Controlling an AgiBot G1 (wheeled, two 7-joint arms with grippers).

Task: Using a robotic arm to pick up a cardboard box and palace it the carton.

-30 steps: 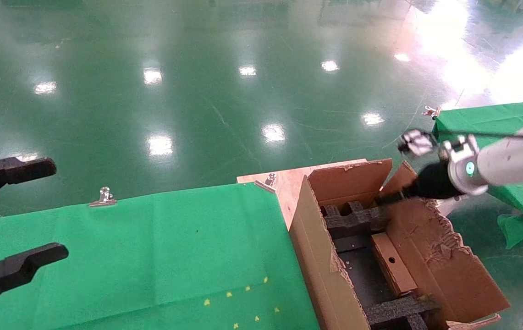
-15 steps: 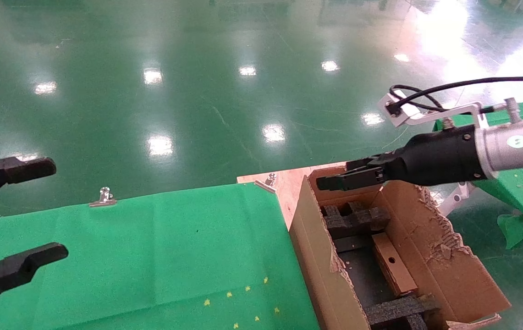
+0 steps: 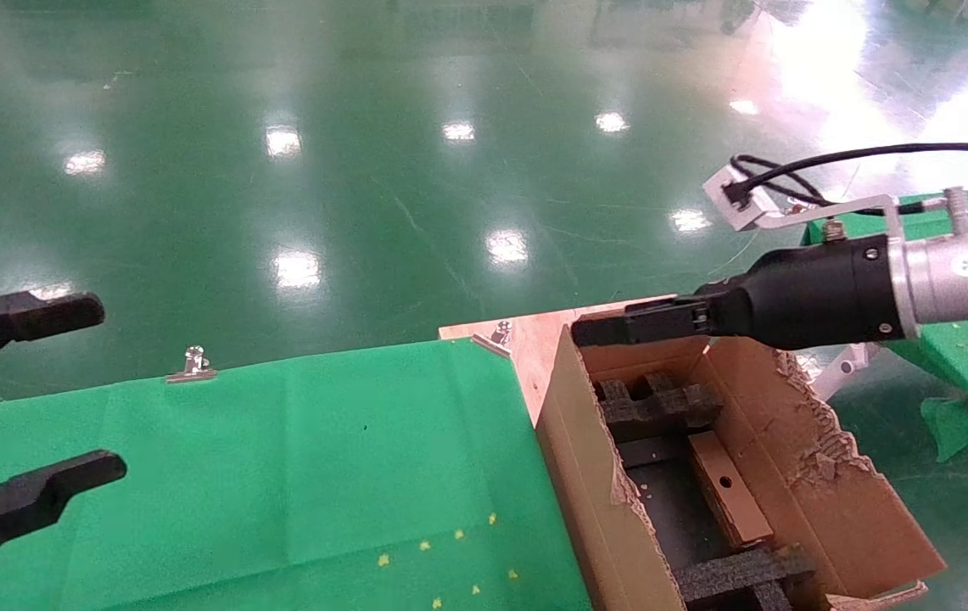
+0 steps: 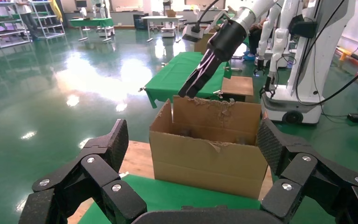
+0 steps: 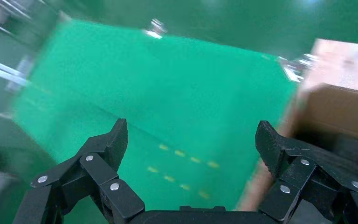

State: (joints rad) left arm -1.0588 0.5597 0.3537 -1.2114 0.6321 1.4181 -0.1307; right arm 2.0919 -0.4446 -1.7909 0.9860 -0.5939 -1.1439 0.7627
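Head view first: cardboard box (image 3: 728, 489) is lying flat inside the carton (image 3: 594, 484), its punched hole facing up, sitting between two black foam inserts (image 3: 657, 400) and close against the carton's torn right-hand flap. By the look of it the placing is done. Right gripper (image 3: 598, 332) is hanging level above the carton's far rim, well clear of the box and carrying nothing; from this side its fingers are overlapping, so the gap is not showing here. Left gripper (image 3: 25, 399) is parked far to the carton's left, over the green-clothed counter (image 3: 280, 458), fingers spread wide and empty.

Left wrist view: the carton (image 4: 209, 144) is standing beyond the spread black fingers (image 4: 98, 163) of the left gripper, and the right gripper (image 4: 191, 91) is pointing down just above its ragged back flap.

Right wrist view: the right gripper's own fingers (image 5: 102, 154) are standing wide apart with nothing between them, and a corner of the carton (image 5: 340, 107) is showing beside the green cloth.

Risk, as I judge it: the right gripper is sitting very near the tall torn flaps, so a low or sideways pull-away could be snagging a flap and dragging the carton along the wooden board (image 3: 534, 335), jolting the box out of its slot.
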